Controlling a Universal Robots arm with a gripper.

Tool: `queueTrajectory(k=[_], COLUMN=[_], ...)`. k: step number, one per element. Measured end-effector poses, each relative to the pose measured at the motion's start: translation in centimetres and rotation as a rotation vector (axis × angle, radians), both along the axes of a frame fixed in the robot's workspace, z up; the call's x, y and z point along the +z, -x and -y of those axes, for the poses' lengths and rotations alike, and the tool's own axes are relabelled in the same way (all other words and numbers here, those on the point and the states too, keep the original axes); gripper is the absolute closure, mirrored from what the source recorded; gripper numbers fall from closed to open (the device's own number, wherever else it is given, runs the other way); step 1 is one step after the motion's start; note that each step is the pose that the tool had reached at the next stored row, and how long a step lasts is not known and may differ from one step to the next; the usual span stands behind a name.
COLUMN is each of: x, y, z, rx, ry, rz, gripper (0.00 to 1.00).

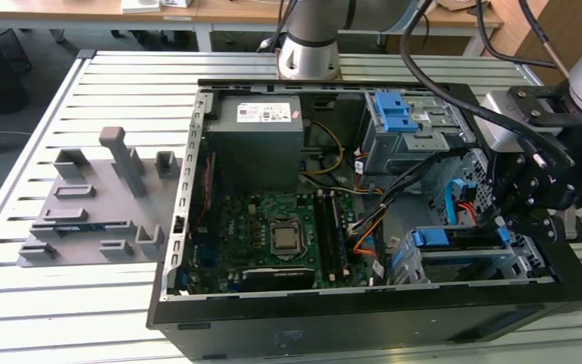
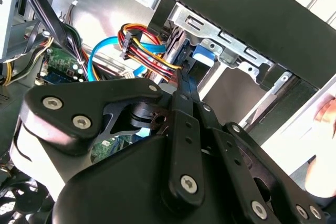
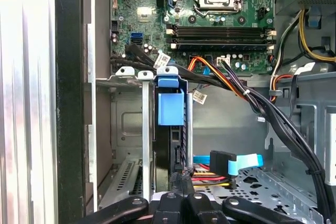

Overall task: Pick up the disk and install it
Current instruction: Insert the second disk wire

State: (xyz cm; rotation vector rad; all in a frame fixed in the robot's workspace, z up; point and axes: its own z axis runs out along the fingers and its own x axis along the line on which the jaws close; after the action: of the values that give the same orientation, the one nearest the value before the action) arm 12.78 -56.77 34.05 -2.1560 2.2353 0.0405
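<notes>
An open black computer case (image 1: 372, 318) lies on its side on a ribbed metal surface (image 1: 89, 303), its green motherboard (image 1: 270, 235) exposed. The black, bolted hand (image 1: 533, 201) hangs just inside the case's wall at the exterior view's right, its linkages also showing in both wrist views; its fingers sit close together, but whether they grip anything cannot be told. The disk (image 3: 170, 129), a slim slab edged with a glossy blue plastic bracket, stands on edge in a slot of the perforated grey metal cage (image 3: 126, 129) at the case's corner, directly ahead of the hand. Red, yellow and orange wires (image 2: 144, 51) and a flat blue cable (image 3: 244, 163) run beside it. A grey moulded fixture (image 1: 94, 201) rests near the surface's edge at the exterior view's left.
</notes>
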Motion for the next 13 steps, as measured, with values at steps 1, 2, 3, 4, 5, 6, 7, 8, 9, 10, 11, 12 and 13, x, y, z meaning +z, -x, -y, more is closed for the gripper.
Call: queueTrajectory(k=[1, 2, 3, 4, 5, 6, 7, 8, 9, 10, 11, 12, 13], x=[0.01, 0.06, 0.18, 1.61, 1.61, 1.61, 1.61, 1.61, 1.61, 1.61, 1.61, 1.61, 1.61], y=[0.05, 0.06, 0.06, 0.07, 0.74, 0.8, 0.87, 0.94, 1.01, 1.08, 1.15, 1.22, 1.29], z=[0.0, 0.0, -0.01, 0.0, 0.0, 0.0, 0.0, 0.0, 0.0, 0.0, 0.0, 0.0, 0.0], rx=[0.0, 0.0, 0.0, 0.0, 0.0, 0.0, 0.0, 0.0, 0.0, 0.0, 0.0, 0.0, 0.0], ry=[0.0001, 0.0002, 0.0001, -0.0001, -0.0001, 0.0, 0.0, -0.0001, -0.0001, -0.0001, -0.0001, -0.0001, 0.0], rz=[0.0001, 0.0, 0.0, 0.0, 0.0001, 0.0001, 0.0001, 0.0, 0.0001, 0.0, 0.0001, 0.0001, 0.0], gripper=[0.89, 0.89, 0.89, 0.89, 0.89, 0.89, 0.89, 0.89, 0.89, 0.89, 0.89, 0.89, 0.89])
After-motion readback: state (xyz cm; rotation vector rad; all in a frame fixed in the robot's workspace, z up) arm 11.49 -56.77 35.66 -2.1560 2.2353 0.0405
